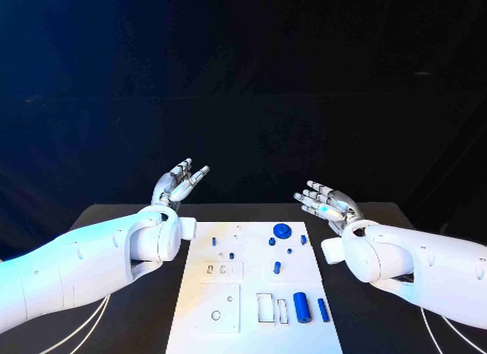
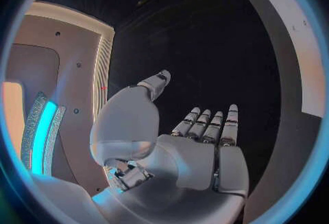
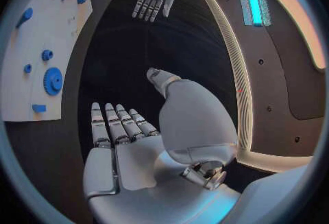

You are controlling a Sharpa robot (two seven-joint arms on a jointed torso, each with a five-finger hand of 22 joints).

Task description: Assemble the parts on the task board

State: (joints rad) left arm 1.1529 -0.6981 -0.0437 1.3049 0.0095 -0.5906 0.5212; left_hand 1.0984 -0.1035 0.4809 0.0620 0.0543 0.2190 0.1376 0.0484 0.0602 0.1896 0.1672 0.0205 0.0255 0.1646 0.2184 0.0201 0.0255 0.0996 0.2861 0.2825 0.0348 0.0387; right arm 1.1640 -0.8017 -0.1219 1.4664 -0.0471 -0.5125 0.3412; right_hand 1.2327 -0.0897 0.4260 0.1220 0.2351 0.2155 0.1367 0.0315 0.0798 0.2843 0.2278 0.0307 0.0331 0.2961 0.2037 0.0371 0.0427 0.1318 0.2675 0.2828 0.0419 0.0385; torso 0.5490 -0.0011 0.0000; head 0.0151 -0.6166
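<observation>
Centred on the black surface (image 1: 127, 295), the white rectangular task board (image 1: 254, 295) is lying with its long axis running from the robot toward the far edge. Small blue parts are resting on it: a round blue gear (image 1: 282, 230) at the far end and a blue cylinder (image 1: 301, 307) lying lengthwise near the robot. Beyond the board's far corners, the left hand (image 1: 178, 184) and right hand (image 1: 327, 202) are hovering, fingers apart, holding nothing.

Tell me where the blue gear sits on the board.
In the head view the blue gear lies at the far end of the task board, right of centre, nearer the right robot hand; small blue pegs lie just beside it.
</observation>
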